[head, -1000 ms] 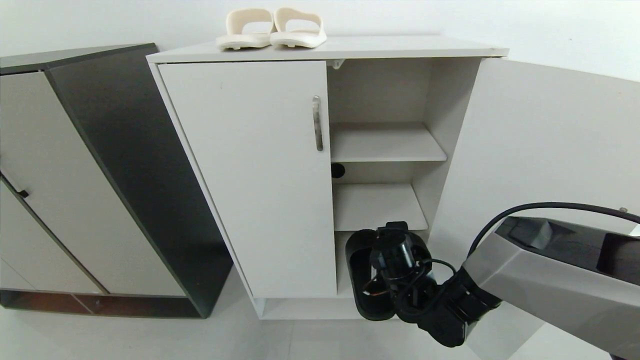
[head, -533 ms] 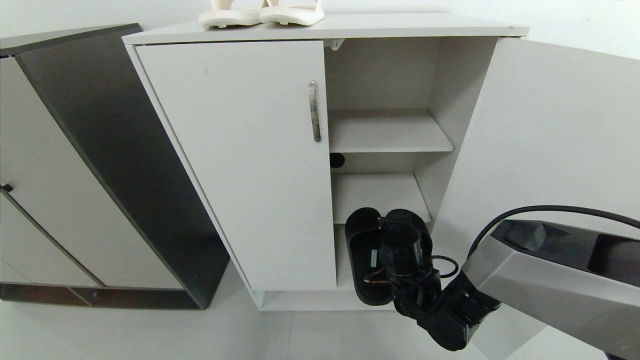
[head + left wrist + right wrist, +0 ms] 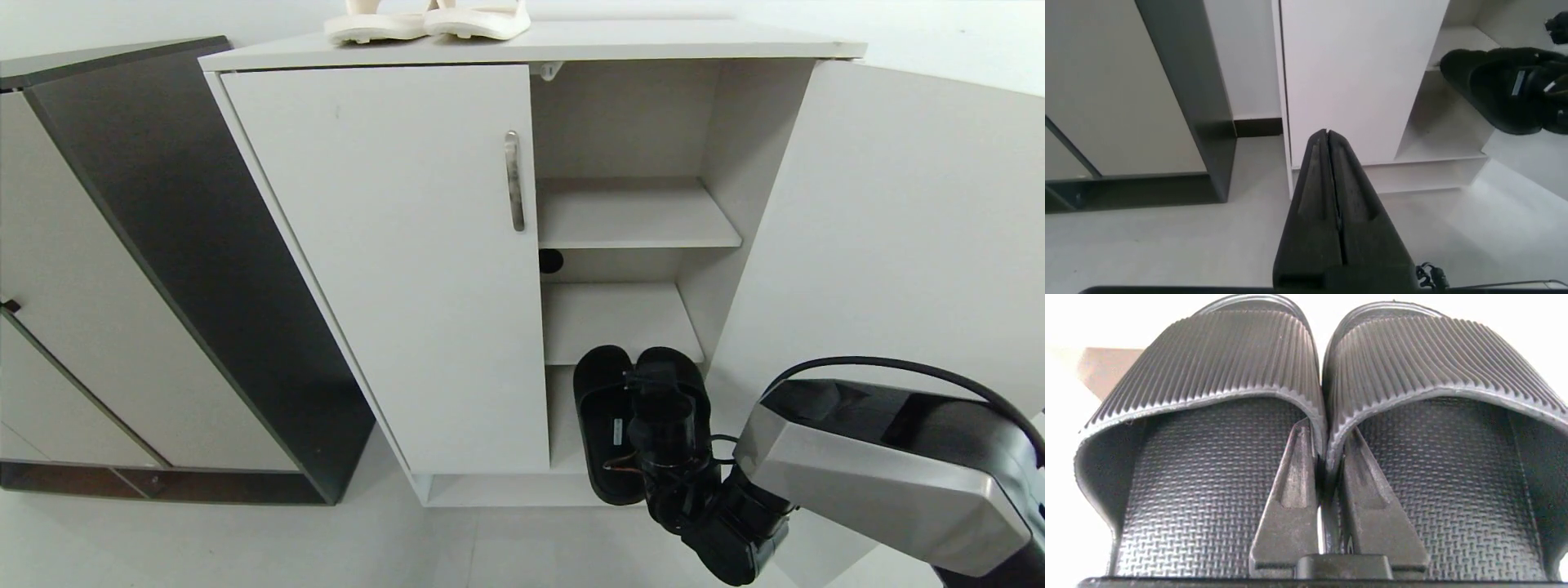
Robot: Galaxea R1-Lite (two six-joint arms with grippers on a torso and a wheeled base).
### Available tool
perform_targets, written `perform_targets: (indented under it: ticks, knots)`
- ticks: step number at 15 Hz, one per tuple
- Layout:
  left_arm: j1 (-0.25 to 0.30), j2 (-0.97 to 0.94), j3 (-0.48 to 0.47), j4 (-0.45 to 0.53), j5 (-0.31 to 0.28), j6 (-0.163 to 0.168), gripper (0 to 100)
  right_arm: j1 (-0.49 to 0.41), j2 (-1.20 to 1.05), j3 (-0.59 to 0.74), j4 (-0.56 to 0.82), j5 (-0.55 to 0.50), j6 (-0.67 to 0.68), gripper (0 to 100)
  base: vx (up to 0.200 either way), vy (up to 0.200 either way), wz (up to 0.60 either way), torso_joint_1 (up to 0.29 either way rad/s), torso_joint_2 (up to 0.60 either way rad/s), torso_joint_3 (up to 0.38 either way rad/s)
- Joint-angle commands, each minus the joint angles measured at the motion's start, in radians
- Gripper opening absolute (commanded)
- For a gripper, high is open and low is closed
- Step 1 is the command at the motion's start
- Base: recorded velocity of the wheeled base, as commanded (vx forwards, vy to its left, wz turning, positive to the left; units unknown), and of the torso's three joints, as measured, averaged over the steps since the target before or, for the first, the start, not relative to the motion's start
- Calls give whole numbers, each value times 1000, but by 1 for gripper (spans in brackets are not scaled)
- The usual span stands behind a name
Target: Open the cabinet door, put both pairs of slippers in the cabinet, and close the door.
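While R tool (image 3: 1327,439) pinches black slippers (image 3: 608,425) | L tool (image 3: 1327,140) pressed together | cream pair (image 3: 473,20) atop cabinet (image 3: 653,49)

right tool (image 3: 1327,439) low, pinched on black slippers (image 3: 606,408); left tool (image 3: 1327,140) pressed together

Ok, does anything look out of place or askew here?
Nothing is damaged or spilled. The black slippers, pinched at their inner straps by the right gripper, jut out past the front of the cabinet's bottom shelf. The cream slippers sit on the cabinet top, not inside.
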Motion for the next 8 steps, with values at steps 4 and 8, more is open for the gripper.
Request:
perform_targets:
  ticks: [4,8]
  knots:
    - [0,1,0,0,0,-2,0,-8,22,-11,-46,2,-4,0,200,0,0,-2,4,2]
    - [0,1,0,0,0,-2,0,-8,25,-23,-43,8,-4,0,200,0,0,1,0,0]
